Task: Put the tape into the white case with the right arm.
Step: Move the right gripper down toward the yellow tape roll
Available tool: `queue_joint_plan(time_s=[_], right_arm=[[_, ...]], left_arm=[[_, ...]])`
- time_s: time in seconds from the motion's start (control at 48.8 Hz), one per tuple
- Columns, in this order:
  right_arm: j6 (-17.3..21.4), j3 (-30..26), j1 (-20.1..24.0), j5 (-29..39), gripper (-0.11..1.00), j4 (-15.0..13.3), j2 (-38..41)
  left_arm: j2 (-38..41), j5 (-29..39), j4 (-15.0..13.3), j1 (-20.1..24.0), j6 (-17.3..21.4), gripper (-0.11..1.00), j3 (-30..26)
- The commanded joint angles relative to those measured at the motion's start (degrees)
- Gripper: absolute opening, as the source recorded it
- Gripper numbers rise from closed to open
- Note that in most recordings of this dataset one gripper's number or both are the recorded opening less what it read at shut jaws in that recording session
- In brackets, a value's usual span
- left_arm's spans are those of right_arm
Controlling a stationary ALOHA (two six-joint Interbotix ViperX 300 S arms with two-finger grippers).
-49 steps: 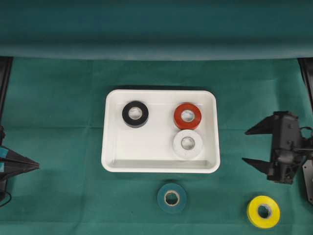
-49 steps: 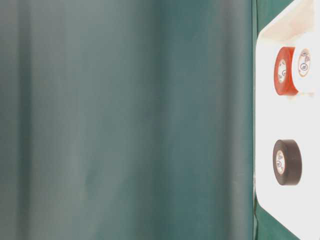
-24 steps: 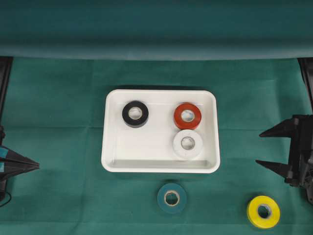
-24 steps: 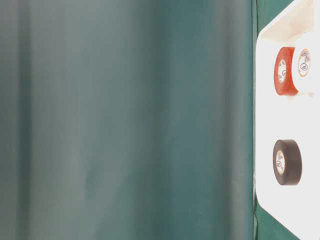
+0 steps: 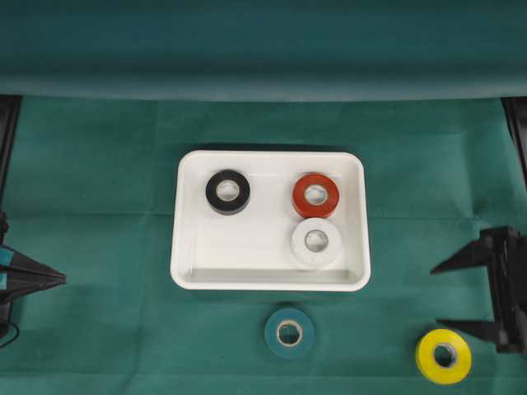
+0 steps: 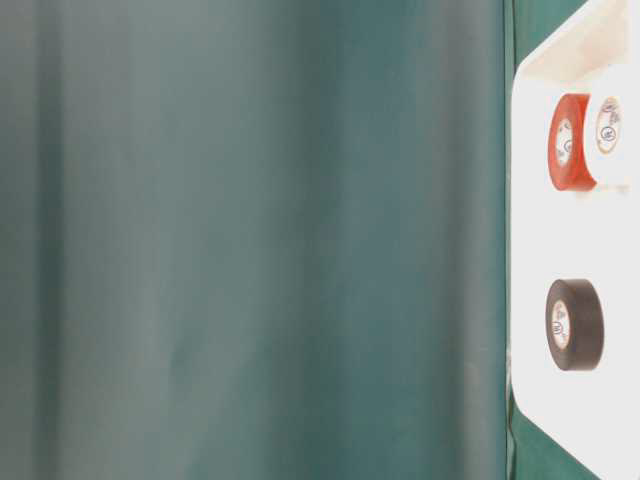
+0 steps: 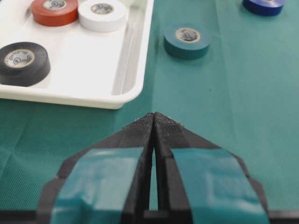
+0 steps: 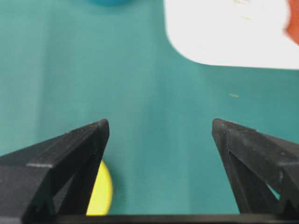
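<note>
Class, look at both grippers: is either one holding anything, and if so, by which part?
Nothing is held. The right gripper stands open and empty near the yellow tape roll; the left gripper is shut on nothing.

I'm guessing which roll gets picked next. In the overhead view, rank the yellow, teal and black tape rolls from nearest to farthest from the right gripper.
1. Yellow tape: just below-left of the right gripper.
2. Teal tape: on the cloth below the white case.
3. Black tape: inside the case, upper left.
</note>
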Motion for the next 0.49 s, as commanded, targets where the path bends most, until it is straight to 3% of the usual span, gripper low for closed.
queue_joint_plan(time_s=[0.0, 0.164, 0.472], right_arm=[[0.1, -0.7, 3.0, -0.2, 0.64, 0.2, 0.2], [0.1, -0.7, 5.5, -0.2, 0.63, 0.2, 0.1], [0.1, -0.8, 5.7, -0.2, 0.63, 0.4, 0.9]], left_arm=[[0.5, -0.6, -0.1, 0.1, 0.1, 0.0, -0.6], [0.5, -0.6, -0.1, 0.1, 0.0, 0.0, -0.6], [0.5, -0.6, -0.1, 0.1, 0.0, 0.0, -0.6]])
